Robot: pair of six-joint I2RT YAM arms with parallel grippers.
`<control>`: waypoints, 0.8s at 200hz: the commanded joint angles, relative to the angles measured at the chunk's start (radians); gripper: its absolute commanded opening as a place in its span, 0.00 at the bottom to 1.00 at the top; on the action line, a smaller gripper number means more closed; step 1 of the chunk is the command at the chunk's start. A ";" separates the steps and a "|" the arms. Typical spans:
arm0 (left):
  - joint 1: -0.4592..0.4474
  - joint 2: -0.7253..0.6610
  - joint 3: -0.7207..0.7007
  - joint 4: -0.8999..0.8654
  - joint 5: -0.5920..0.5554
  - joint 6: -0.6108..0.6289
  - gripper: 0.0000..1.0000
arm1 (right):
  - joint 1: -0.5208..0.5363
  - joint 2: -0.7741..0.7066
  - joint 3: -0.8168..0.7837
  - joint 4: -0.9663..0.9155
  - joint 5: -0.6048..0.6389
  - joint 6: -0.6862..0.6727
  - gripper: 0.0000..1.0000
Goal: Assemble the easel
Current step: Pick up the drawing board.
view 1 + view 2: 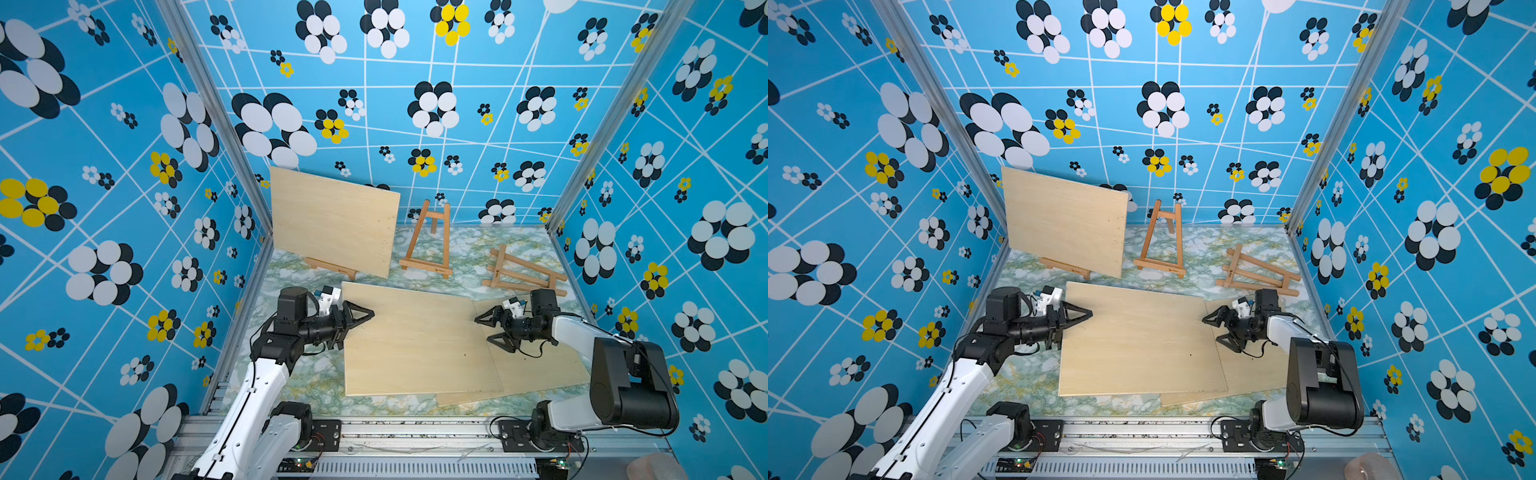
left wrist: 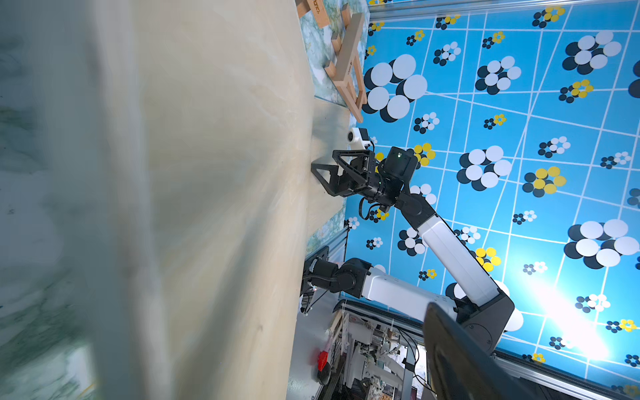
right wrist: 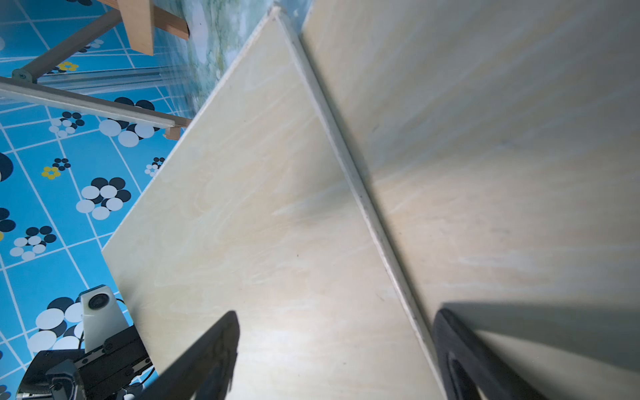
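We should pinch the top board point(image 1: 415, 340) evenly at 9 and 3 o'clock, keeping it level; right gripper point(image 1: 484, 330) gapes wide, left gripper point(image 1: 368, 314) does too

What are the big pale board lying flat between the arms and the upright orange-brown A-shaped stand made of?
The pale flat board looks like thin unfinished plywood: faint grain, matte face. The orange-brown A-shaped stand seems solid wood, perhaps varnished, given its warmer tone.
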 commanded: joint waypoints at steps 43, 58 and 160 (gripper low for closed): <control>0.017 0.006 0.004 0.082 0.078 -0.030 0.51 | 0.023 0.076 -0.062 -0.132 0.135 0.006 0.91; 0.025 0.006 0.022 0.048 0.080 -0.008 0.49 | 0.022 0.083 -0.059 -0.129 0.134 0.005 0.91; 0.029 0.067 0.046 0.010 0.072 0.047 0.14 | 0.023 0.073 -0.069 -0.092 0.112 0.032 0.90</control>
